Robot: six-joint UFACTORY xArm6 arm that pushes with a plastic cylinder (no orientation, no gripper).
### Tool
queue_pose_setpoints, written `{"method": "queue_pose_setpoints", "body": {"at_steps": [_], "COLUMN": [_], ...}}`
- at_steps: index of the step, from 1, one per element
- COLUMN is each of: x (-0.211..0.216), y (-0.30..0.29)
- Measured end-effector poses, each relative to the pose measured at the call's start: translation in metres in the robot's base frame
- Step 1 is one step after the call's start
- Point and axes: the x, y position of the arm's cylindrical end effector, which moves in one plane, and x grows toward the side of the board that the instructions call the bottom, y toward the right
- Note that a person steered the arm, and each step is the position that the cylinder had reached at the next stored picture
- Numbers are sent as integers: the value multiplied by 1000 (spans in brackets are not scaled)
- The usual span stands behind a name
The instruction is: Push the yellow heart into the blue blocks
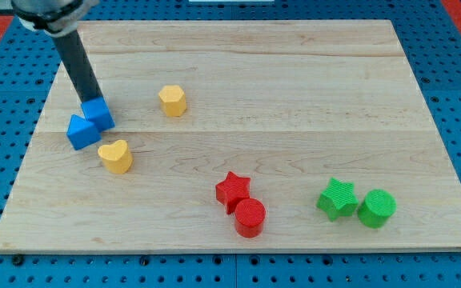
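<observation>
The rod (pixel 77 60) runs off the view's top edge; my tip (pixel 92 102) is partly hidden by the blue block (pixel 98 114) just below it.

My dark rod is leaning in from the view's top left, my tip (pixel 91 102) sitting low at the left

Bright, even overhead light fills the wooden board (pixel 238 88), sharp throughout. Below my tip (pixel 93 102), the blue blocks (pixel 89 122) and yellow heart (pixel 116 155) cast only short, soft shadows. No glare; the arm's upper part looks slightly blurred.
</observation>
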Motion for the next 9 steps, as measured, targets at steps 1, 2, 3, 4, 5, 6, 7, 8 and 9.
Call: {"method": "queue_pose_setpoints", "body": {"at_steps": [1, 2, 3, 4, 5, 6, 7, 8, 9], "x": [1, 0, -9, 43, 50, 68, 98, 145, 149], "y": [0, -28, -74, -71, -41, -48, -29, 31, 76]}}
